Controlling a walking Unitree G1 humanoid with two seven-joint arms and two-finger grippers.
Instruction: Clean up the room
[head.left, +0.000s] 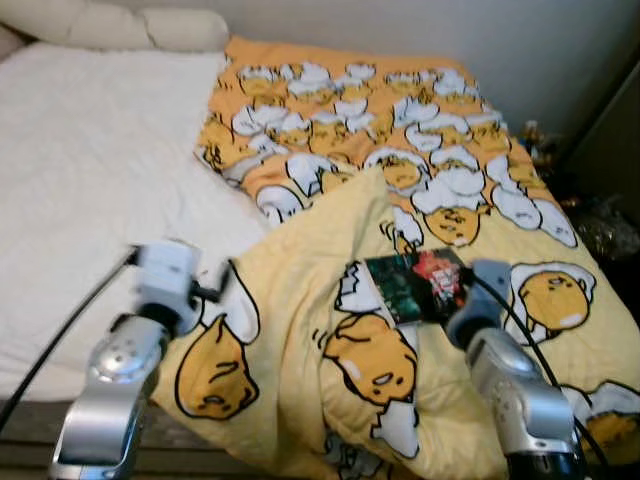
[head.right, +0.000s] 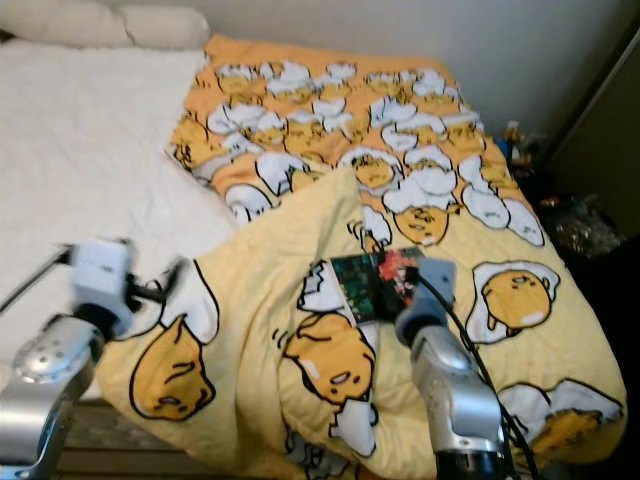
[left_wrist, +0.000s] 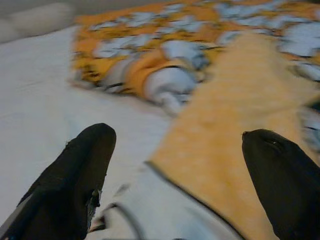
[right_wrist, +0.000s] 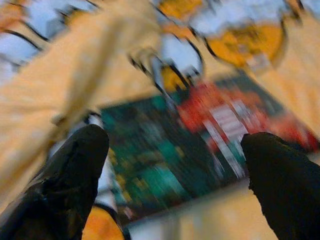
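A yellow blanket (head.left: 330, 260) printed with egg cartoons lies rumpled over the right half of the bed, its near corner folded back. On it rests a flat green and red book (head.left: 418, 285). My right gripper (right_wrist: 175, 145) hovers open just over the book (right_wrist: 200, 145), with one finger on either side of it and not touching it. At the blanket's left edge my left gripper (left_wrist: 180, 145) is open, straddling the border where the blanket (left_wrist: 225, 135) meets the white sheet (left_wrist: 45, 115). Both wrist views are blurred.
The white sheet (head.left: 90, 180) covers the left of the bed, with pillows (head.left: 110, 25) at the head. A wall runs behind the bed. Dark clutter (head.left: 600, 220) sits on the floor to the right of the bed.
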